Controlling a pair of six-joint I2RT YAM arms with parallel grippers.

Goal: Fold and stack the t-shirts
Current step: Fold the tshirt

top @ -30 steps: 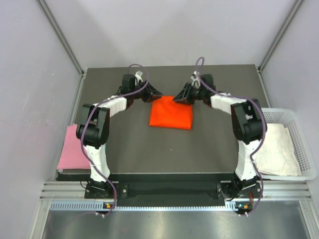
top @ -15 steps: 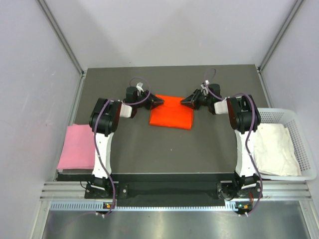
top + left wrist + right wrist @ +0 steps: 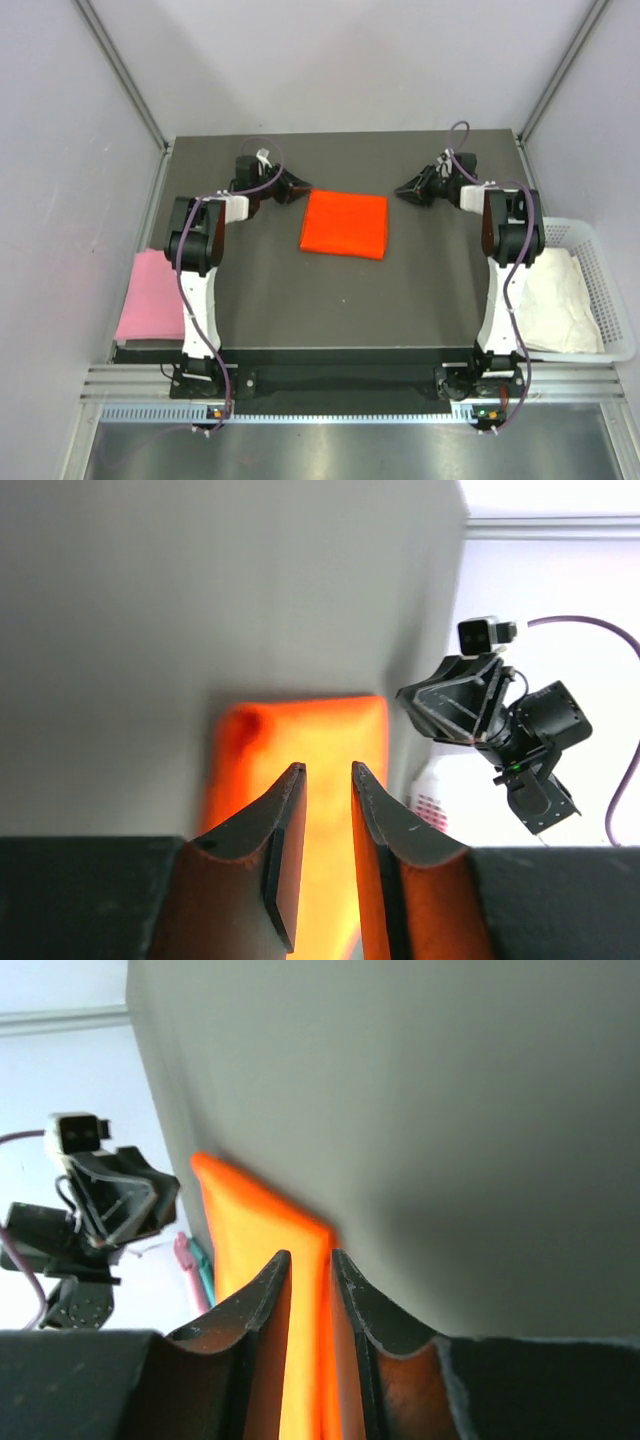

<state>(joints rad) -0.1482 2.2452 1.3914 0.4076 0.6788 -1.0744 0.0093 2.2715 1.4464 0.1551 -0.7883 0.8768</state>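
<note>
The orange-red t-shirt (image 3: 345, 224) lies folded into a flat rectangle in the middle of the dark table. My left gripper (image 3: 298, 187) sits just off its far left corner, jaws slightly open, nothing between them. My right gripper (image 3: 402, 189) hangs a little off the far right corner, also narrowly open and empty. In the left wrist view the orange shirt (image 3: 300, 730) lies beyond the left gripper (image 3: 327, 770). The right wrist view shows the shirt (image 3: 250, 1220) past the right gripper (image 3: 310, 1257). A pale pink t-shirt (image 3: 150, 295) lies folded at the table's left edge. A white t-shirt (image 3: 555, 300) sits crumpled in the basket.
The white plastic basket (image 3: 590, 235) stands on the table at its right edge. Grey walls close in the back and both sides. A metal rail (image 3: 340, 385) runs along the near edge by the arm bases.
Both grippers were at the shirt's far corners; they have let go and drawn outward, left going left, right going right. The shirt now lies flat and squared.
</note>
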